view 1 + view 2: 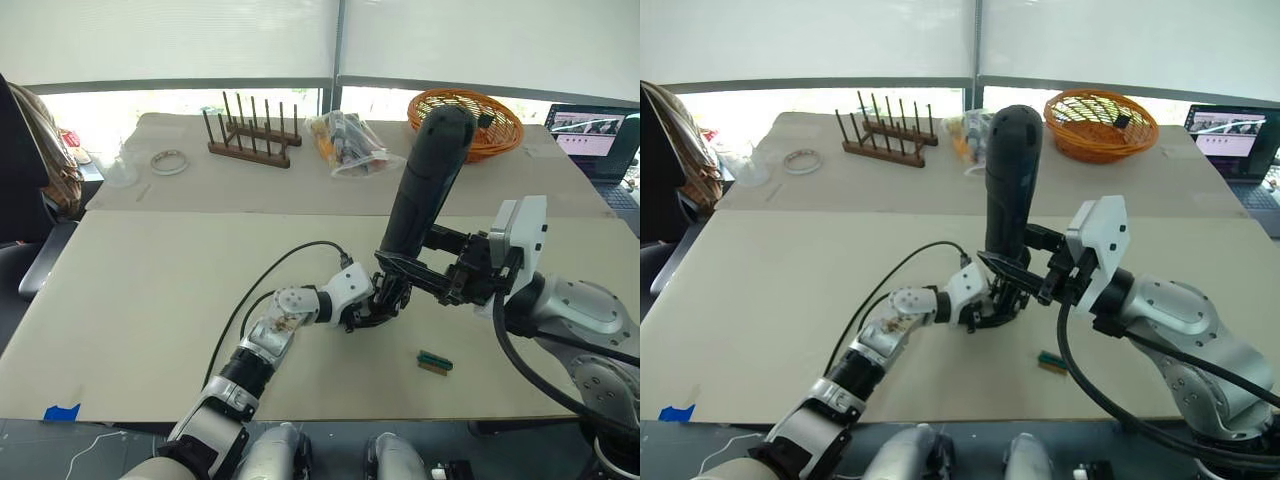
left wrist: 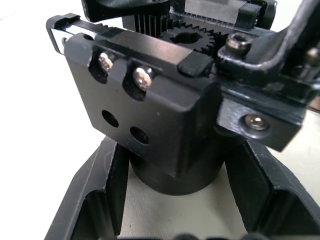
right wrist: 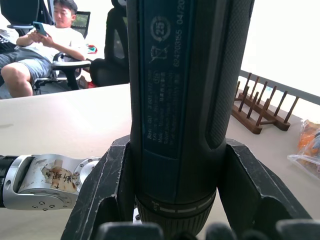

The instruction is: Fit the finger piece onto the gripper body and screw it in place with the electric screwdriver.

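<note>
Your beige table; orange wicker basket upper right. Left gripper pinches the chunky black gripper body; right gripper clamps the tall dark electric screwdriver.

Wicker basket, wooden rack, laptop

Bright window backlight behind the table, soft shadows, blurred wrist-view foregrounds.

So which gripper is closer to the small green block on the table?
The left gripper. It holds the gripper body low over the table near the green block; the right gripper, clamped on the electric screwdriver, sits higher up.
</note>
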Tool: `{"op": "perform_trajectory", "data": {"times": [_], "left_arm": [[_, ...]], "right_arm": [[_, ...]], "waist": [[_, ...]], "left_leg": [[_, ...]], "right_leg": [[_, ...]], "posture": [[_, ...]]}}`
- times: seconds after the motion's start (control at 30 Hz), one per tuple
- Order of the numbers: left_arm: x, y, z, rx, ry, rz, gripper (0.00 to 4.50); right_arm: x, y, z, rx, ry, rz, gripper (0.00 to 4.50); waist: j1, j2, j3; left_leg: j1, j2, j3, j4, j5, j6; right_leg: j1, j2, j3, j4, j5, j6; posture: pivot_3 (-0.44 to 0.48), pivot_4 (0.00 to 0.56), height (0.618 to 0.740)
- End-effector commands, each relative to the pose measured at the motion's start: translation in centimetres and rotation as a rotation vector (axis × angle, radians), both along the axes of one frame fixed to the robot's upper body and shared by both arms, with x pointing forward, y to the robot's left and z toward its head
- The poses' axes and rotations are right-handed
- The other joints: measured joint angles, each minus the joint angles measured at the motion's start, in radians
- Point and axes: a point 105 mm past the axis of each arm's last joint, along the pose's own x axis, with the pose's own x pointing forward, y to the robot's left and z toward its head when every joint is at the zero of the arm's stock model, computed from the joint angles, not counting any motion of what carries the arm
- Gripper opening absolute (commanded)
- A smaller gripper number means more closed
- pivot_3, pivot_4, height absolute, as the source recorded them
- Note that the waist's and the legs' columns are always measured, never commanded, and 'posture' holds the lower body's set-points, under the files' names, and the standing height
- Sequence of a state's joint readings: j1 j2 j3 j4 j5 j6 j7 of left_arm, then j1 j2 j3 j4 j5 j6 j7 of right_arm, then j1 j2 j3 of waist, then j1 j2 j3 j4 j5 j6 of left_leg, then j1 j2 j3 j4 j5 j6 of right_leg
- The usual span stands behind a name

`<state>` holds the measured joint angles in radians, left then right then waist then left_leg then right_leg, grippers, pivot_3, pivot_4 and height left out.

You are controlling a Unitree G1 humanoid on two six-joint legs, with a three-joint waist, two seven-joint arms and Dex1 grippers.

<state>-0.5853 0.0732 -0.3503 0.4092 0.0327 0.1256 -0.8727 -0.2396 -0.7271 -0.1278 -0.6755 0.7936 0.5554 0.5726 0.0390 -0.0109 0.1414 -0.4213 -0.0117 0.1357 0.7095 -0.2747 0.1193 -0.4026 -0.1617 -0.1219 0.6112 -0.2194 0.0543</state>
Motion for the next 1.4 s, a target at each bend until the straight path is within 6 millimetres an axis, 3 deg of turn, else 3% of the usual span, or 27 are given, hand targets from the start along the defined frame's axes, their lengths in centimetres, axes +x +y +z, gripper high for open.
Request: {"op": "perform_trajectory", "data": {"times": [0.03, 0.33, 1.0, 1.17, 1.4], "left_arm": [[0.6, -0.5, 1.8, -0.045, -0.059, -0.002, 2.29], [0.9, -0.5, 2.0, -0.047, -0.068, -0.002, 2.29], [1.0, -0.4, 2.0, -0.044, -0.080, -0.002, 2.29], [1.0, -0.4, 1.8, -0.042, -0.080, -0.001, 2.29], [1.1, -0.4, 1.5, -0.035, -0.072, 0.001, 2.29]], "right_arm": [[1.0, -0.5, -2.8, -0.046, 0.102, -0.020, 1.92], [0.8, -0.4, -5.8, -0.107, 0.242, 0.026, 1.92], [1.8, -1.8, -7.5, -0.196, 0.258, -0.051, 1.92], [1.6, -1.8, -5.8, -0.176, 0.204, -0.042, 1.92], [-0.9, 0.0, 2.1, -0.012, -0.035, 0.106, 1.92]], "waist": [[0.000, 0.000, 0.000], [0.001, 0.000, -0.001], [0.002, -0.001, -0.006], [0.002, -0.001, -0.006], [0.004, -0.001, -0.004]], "left_leg": [[0.000, 0.000, 0.000, 0.000, 0.000, 0.000], [0.007, 0.000, -0.002, 0.000, -0.001, -0.002], [0.012, 0.000, -0.006, 0.000, -0.004, -0.003], [0.012, 0.000, -0.007, 0.000, -0.004, -0.003], [0.007, 0.000, -0.007, 0.000, -0.004, -0.003]], "right_leg": [[0.000, 0.000, 0.000, 0.000, 0.000, 0.000], [0.008, -0.001, -0.001, -0.001, 0.000, 0.000], [0.013, -0.006, -0.002, -0.002, 0.000, 0.000], [0.013, -0.007, -0.002, -0.003, 0.000, 0.000], [0.009, -0.008, -0.002, -0.003, 0.000, 0.000]], "posture": [[0.000, 0.150, 0.740], [0.000, 0.150, 0.740], [0.000, 0.150, 0.740], [0.000, 0.150, 0.740], [0.000, 0.150, 0.740]]}}
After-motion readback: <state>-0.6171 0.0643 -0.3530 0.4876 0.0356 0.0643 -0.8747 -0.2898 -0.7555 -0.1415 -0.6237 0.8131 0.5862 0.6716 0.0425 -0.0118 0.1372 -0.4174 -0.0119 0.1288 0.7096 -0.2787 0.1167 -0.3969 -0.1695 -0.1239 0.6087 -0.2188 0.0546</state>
